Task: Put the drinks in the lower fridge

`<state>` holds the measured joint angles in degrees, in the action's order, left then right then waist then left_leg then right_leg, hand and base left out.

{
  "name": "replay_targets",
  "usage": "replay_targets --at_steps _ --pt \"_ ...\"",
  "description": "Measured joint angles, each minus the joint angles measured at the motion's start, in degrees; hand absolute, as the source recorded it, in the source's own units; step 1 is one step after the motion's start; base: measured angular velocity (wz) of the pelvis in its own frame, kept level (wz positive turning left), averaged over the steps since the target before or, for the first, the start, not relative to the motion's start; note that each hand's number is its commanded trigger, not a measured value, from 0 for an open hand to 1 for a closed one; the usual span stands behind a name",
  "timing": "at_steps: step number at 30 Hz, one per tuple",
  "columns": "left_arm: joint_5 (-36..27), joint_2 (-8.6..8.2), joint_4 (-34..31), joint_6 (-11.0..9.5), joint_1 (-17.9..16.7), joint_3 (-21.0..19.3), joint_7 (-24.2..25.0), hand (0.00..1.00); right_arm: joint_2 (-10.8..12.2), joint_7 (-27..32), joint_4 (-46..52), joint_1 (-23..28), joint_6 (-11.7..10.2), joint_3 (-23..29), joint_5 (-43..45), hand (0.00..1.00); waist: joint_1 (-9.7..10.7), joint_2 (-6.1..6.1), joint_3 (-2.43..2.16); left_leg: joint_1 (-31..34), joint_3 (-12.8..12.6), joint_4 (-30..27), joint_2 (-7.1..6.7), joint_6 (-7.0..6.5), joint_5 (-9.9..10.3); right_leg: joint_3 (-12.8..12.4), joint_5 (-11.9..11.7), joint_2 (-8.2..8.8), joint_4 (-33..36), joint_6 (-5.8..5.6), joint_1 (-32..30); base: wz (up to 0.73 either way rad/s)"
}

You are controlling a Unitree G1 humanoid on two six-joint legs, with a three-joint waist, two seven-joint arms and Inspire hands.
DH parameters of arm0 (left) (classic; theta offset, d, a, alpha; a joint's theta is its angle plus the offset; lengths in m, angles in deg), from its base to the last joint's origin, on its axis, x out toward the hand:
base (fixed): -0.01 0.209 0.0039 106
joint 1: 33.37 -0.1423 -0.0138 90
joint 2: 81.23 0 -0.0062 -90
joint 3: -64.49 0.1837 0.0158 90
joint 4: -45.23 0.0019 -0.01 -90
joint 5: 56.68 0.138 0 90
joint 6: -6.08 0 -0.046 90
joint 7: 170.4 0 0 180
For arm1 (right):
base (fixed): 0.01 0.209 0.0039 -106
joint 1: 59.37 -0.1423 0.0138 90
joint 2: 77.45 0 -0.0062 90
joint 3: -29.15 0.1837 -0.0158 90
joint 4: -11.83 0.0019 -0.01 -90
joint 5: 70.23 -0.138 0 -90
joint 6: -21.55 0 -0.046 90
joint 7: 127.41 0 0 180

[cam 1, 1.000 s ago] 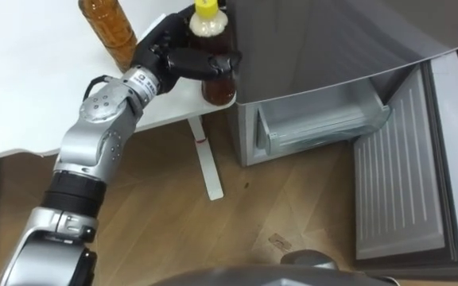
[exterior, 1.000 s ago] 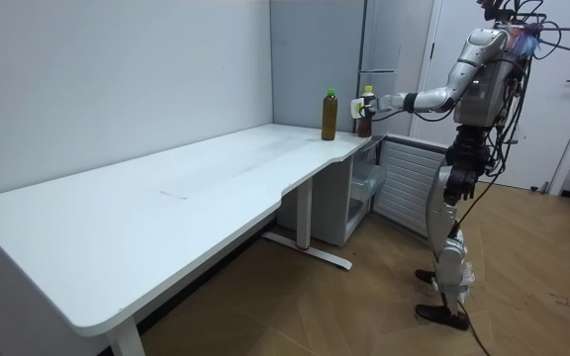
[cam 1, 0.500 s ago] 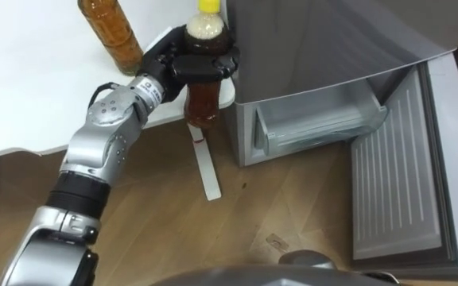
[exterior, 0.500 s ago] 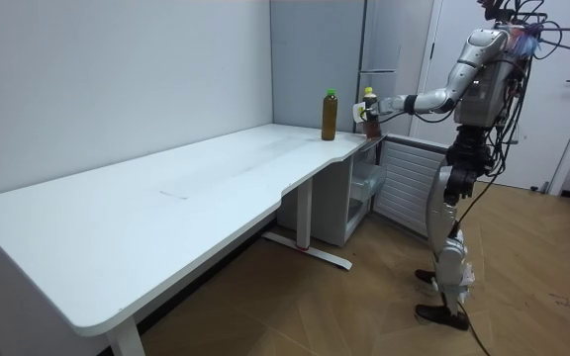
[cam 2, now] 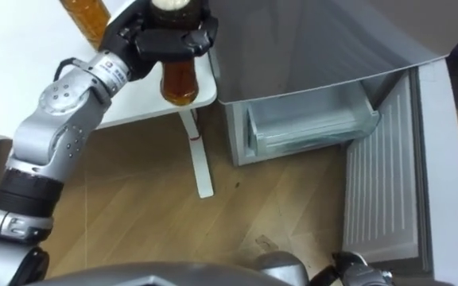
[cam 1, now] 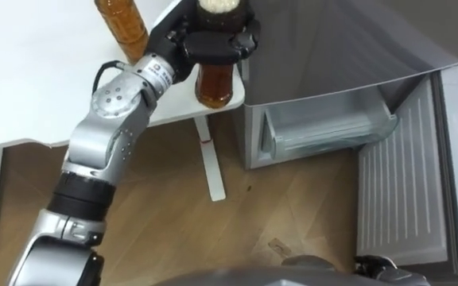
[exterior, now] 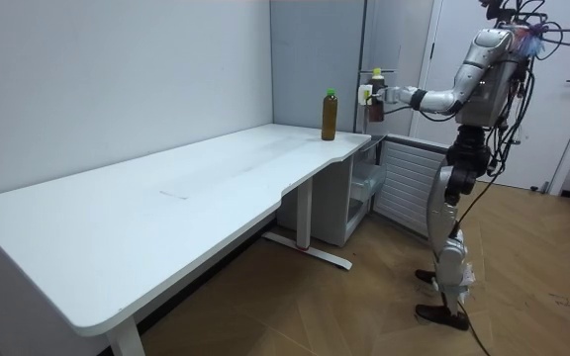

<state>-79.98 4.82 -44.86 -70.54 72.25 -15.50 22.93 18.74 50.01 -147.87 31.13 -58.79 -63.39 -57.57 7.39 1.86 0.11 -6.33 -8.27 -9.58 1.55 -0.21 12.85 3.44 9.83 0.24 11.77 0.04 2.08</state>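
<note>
My left hand [cam 1: 207, 44] is shut round the upper part of a brown tea bottle [cam 1: 215, 84] with a yellow cap. It holds the bottle upright in the air over the white table's corner [cam 1: 237, 100], beside the grey fridge. In the room view the held bottle [exterior: 375, 102] hangs well above the tabletop. A second brown bottle [cam 1: 122, 19] with a green cap stands on the table to its left. The lower fridge compartment [cam 1: 324, 129] is open, and its door [cam 1: 404, 199] is swung out to the right. My right hand [cam 1: 376, 266] shows low at the bottom edge.
I stand on the wooden floor facing the fridge [exterior: 364, 188] and the end of the long white table [exterior: 166, 188]. A white table leg [cam 1: 211, 163] stands just left of the fridge. A clear drawer [cam 1: 328, 119] sits inside the open compartment.
My left hand has lifted the yellow-capped bottle off the table corner and raised it. The eye view has shifted a little.
</note>
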Motion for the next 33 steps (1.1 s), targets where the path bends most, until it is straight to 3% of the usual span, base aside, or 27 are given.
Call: replay_targets --at_steps 3,5,9,12,16,20,26,33 --pt "-1.2 -1.05 -3.9 -0.5 -3.1 0.0 -0.1 1.00 -0.1 0.6 2.6 -0.3 -0.4 -1.6 -0.4 0.00 -0.4 -0.05 -0.03 0.3 0.9 -0.2 -0.14 0.00 0.0 1.2 0.0 0.30 0.0 -0.01 0.0 0.15" --pt "-1.5 -2.22 -5.6 -0.9 -5.8 0.0 -0.2 1.00 -0.3 0.7 3.9 -0.3 -0.4 -1.9 -0.8 0.00 -2.1 -0.10 -0.04 0.2 1.0 -0.3 -0.13 -0.01 0.0 1.5 0.0 0.33 0.0 -0.01 0.2 0.04" --pt "-4.3 -2.29 -7.3 -0.9 -10.2 -0.3 -0.6 1.00 -0.3 0.4 9.8 0.4 -0.4 -2.9 -1.8 0.00 -3.6 -0.49 0.15 -0.2 1.4 -0.5 -0.12 -0.02 0.0 1.8 0.0 0.34 -0.1 0.00 0.7 0.03" --pt "-6.2 -2.29 -7.4 -1.0 -11.2 -0.9 -1.3 1.00 1.5 -0.7 18.3 1.4 -3.2 -3.9 -4.1 0.00 -4.9 -1.71 0.10 0.0 1.5 -1.2 -0.07 -0.01 0.0 1.9 0.0 0.32 -0.2 0.02 0.9 0.04" --pt "-11.4 -2.58 -7.4 -4.2 -14.4 -1.1 -1.6 1.00 3.6 -4.2 28.7 3.0 -5.8 -7.3 -6.3 0.00 -7.7 -2.16 -0.10 -0.2 1.8 -1.2 -0.17 -0.02 0.0 2.2 0.0 0.52 -0.1 0.02 1.4 0.05" --pt "-12.4 -2.33 -7.3 -5.2 -19.1 -1.4 -1.6 1.00 4.1 -7.2 31.9 2.9 -6.2 -10.6 -6.2 0.00 -8.5 -2.29 -0.03 0.0 2.4 -1.3 -0.21 -0.02 0.0 3.6 0.0 0.77 -0.2 -0.07 1.8 0.16" --pt "-10.3 -2.32 -5.2 -5.3 -24.1 -2.0 -1.4 1.00 4.1 -11.4 35.7 2.6 -6.6 -10.8 -6.0 0.00 -9.2 -2.74 0.37 1.1 3.8 -2.2 -0.32 -0.02 0.0 5.2 0.1 1.03 -0.2 -0.03 1.9 0.14" --pt "-9.4 -1.88 -3.6 -5.4 -24.3 -2.0 -1.2 1.00 4.0 -16.4 41.6 2.7 -7.2 -12.1 -7.9 0.00 -9.4 -3.18 0.74 2.6 3.9 -3.2 -0.40 -0.04 0.0 6.5 0.2 1.38 -0.2 -0.12 1.7 0.12"
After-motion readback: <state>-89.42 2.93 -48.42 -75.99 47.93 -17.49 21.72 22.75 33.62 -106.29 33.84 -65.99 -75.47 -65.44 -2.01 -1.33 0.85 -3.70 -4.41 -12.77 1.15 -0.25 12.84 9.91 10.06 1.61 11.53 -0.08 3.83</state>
